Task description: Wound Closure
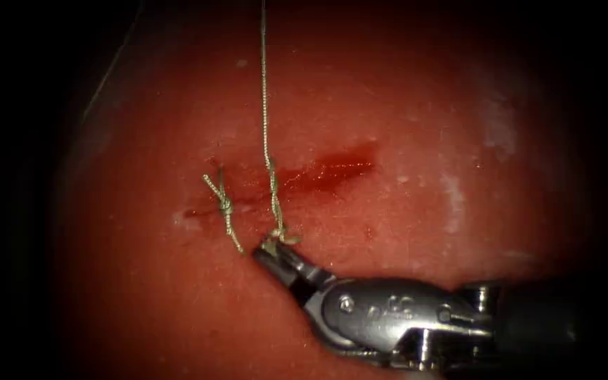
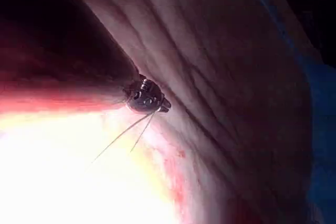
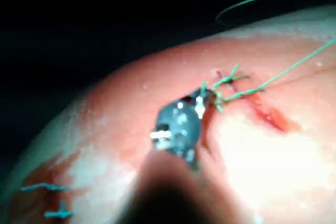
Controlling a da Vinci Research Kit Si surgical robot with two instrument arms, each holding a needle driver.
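- Thread (image 1: 265, 112) is running taut from a knot (image 1: 281, 236) just near of the cut (image 1: 304, 176) — its long axis heading straight to the far side.
- Right tool (image 1: 270, 251) is sitting at that knot, jaws together on the thread end; needle unseen.
- Finished stitch (image 1: 225, 207) is lying just left.
- Left tool (image 2: 148, 97) — I cannot tell its state.
- Engraved marks on the right tool's housing are unreadable.

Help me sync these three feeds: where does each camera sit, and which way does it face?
Endoscope: above and in front of the cut in the tissue; right tool at the thread.
Left wrist: rides the left arm, looks down its shaft at the left tool.
Right wrist: looks along its shaft at the right tool.
Shared by endoscope and right wrist: right tool, thread, cut, finished knot.
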